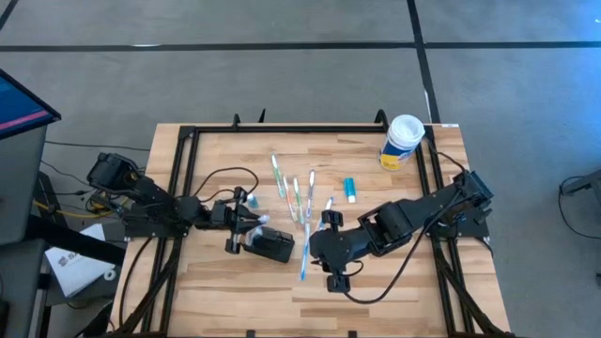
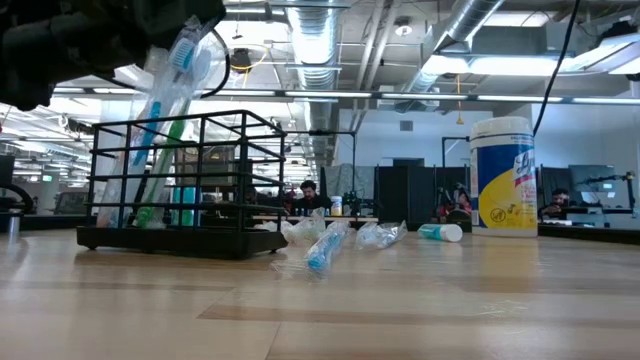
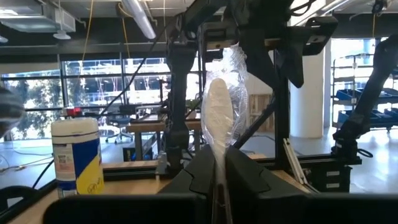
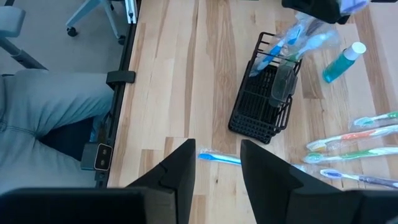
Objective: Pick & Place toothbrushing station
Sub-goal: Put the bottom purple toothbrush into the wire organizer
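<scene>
Overhead, you have the left gripper (image 1: 246, 222) near the worktop's (image 1: 376, 282) left edge, its jaws pinched on a wrapped toothbrush (image 1: 252, 223) right over the toothbrushing station (image 1: 272, 246), a black wire rack sitting left of centre toward the near edge. Your right gripper (image 1: 331, 252) hangs just right of the rack with jaws apart and nothing in them. Loose toothbrushes (image 1: 297, 197) lie mid-worktop, and a white-lidded yellow canister (image 1: 401, 142) stands at the far right corner.

At table height, you see the rack (image 2: 180, 185) with brushes leaning inside it; the held brush (image 2: 180, 75) tilts above it. The canister's (image 2: 503, 178) label writing is too small to read.

Through the left wrist camera, you see the dark fingers (image 3: 202, 177) closed tight on the wrapped brush (image 3: 219, 118); the canister (image 3: 77, 155) label is not legible.

Through the right wrist camera, the fingers (image 4: 180, 168) stand parted, empty, above a blue brush (image 4: 219, 157) beside the rack (image 4: 261, 99). A small teal bottle (image 4: 343, 62) lies nearby.
</scene>
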Motion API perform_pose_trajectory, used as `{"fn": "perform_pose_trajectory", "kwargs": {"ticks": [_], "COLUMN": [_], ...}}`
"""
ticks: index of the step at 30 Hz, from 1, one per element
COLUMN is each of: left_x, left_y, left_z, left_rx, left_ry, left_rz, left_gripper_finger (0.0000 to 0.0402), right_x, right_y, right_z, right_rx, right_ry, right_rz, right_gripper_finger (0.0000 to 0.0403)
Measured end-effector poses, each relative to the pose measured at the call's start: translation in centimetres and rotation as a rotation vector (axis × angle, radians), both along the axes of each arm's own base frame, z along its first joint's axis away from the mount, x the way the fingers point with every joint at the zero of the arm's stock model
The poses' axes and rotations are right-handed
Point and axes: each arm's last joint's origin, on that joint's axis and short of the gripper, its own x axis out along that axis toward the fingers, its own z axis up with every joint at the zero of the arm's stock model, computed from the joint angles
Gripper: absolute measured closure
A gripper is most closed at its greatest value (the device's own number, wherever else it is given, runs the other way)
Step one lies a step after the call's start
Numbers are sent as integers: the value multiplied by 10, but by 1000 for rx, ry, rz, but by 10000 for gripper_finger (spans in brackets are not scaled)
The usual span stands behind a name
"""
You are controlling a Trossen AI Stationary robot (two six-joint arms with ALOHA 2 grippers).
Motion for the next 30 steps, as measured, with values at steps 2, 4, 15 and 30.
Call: {"fn": "perform_pose_trajectory", "kwargs": {"ticks": [2, 4, 15, 30], "left_x": [0, -1, -1, -1], "left_y": [0, 0, 1, 1], "left_z": [0, 1, 2, 1], "left_rx": [0, 0, 12, 10], "left_ry": [0, -5, -9, 3], "left_rz": [1, 3, 13, 29], "left_gripper_finger": [369, 358, 344, 343], "right_x": [0, 0, 0, 0], "right_y": [0, 0, 0, 0], "right_z": [0, 0, 0, -1], "right_rx": [0, 0, 0, -3], "right_ry": [0, 0, 1, 5], "right_rz": [0, 0, 0, 0], "right_gripper_finger": [285, 285, 285, 285]}}
